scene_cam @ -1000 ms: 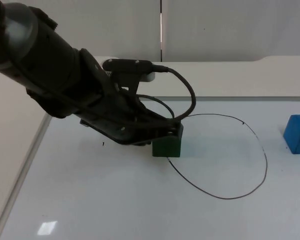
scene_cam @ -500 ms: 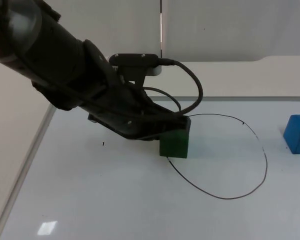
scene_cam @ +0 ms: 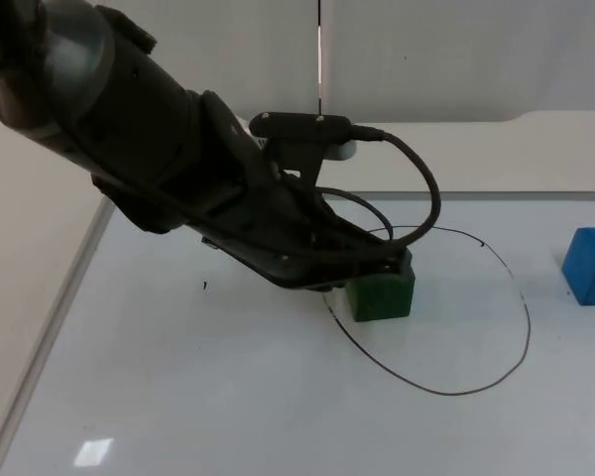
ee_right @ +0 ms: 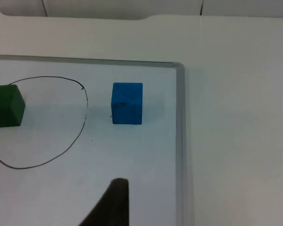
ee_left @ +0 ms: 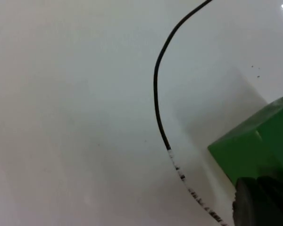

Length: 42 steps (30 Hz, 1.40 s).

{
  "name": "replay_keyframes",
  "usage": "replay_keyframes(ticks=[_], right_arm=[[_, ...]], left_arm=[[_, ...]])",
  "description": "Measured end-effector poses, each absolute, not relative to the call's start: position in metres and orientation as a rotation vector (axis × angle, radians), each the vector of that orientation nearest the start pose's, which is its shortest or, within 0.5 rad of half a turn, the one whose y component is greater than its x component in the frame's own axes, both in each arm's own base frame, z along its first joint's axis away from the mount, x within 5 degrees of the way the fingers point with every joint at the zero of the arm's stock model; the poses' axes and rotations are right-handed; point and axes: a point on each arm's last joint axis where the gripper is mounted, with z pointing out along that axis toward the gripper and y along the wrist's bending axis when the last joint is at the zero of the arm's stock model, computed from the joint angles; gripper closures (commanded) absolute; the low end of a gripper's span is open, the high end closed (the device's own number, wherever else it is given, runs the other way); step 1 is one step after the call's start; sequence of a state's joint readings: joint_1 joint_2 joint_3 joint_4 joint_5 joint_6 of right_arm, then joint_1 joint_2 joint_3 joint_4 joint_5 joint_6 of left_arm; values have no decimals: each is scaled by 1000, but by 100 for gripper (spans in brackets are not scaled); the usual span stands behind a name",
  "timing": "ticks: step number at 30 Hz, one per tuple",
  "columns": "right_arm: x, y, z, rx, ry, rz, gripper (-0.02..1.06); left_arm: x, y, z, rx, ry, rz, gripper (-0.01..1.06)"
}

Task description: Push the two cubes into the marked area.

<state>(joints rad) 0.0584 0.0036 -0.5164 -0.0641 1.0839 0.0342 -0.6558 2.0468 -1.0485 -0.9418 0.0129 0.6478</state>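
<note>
Left tool [scene_cam: 402,266] presses against the 9 o'clock face of the green cube [scene_cam: 381,297], low on the counter [scene_cam: 228,397]; its fingers are closed. From the top view, the counter is the largest thing, then the drawn ring marking the area [scene_cam: 528,327], then the two cubes. The green cube sits just inside the ring's 9 o'clock edge, nearly on the line. The blue cube [ee_right: 127,103] lies outside the ring, just beyond its 3 o'clock side, near the counter's raised border [ee_right: 179,141]. Right tool [ee_right: 114,202] waits apart from the blue cube, toward 6 o'clock of it in its own wrist view; whether its fingers are spread or closed cannot be told. Both cubes look light, rigid and flat-faced, likely to slide easily on the smooth surface, so a push low and square on a face should keep them from twisting. Nothing stands between the blue cube and the ring.
</note>
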Motion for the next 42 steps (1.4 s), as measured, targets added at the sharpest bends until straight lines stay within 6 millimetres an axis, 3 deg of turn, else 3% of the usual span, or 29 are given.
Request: replay_keyframes(ticks=[22,30,35,42], right_arm=[[-7,-6,280,-21,2053,-19,-1],[-7,-6,280,-21,2053,-19,-1],[-7,-6,280,-21,2053,-19,-1],[-7,-6,280,-21,2053,-19,-1]], left_arm=[[301,-250,100,500,2465,-398,103],[303,-249,110,633,2399,-357,103],[315,-232,130,606,2358,-351,103],[339,-173,168,464,2385,-425,103]])
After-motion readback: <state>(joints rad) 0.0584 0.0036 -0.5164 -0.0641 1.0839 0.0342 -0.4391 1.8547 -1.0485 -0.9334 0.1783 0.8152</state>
